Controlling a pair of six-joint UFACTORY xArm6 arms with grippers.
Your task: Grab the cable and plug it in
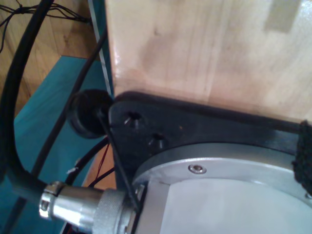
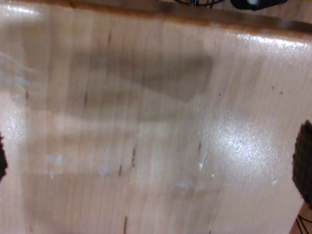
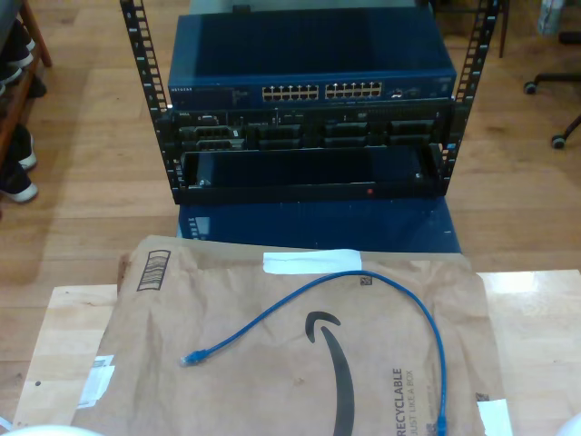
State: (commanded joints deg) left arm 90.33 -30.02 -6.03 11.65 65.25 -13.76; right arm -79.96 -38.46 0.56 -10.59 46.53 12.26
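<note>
The cable [image 3: 363,275] is thin and bright blue. It lies in a loose arc on a brown paper mailer [image 3: 272,381] in the exterior view. One clear plug [image 3: 189,361] rests toward that view's left, the other [image 3: 442,424] near its lower right. Nothing touches the cable. My second gripper [image 2: 153,158] hangs open over bare wooden tabletop, a dark textured fingertip [image 2: 304,163] showing at each side edge. In the first wrist view one dark textured fingertip [image 1: 304,161] shows beside a black mounting plate [image 1: 195,126]; that gripper is open.
Behind the wooden table [image 3: 64,327] stands a rack with a blue network switch [image 3: 313,54], its row of ports [image 3: 322,92] facing the table, and black units [image 3: 309,132] below. A thick black cable with a metal connector [image 1: 83,207] runs by the mounting plate.
</note>
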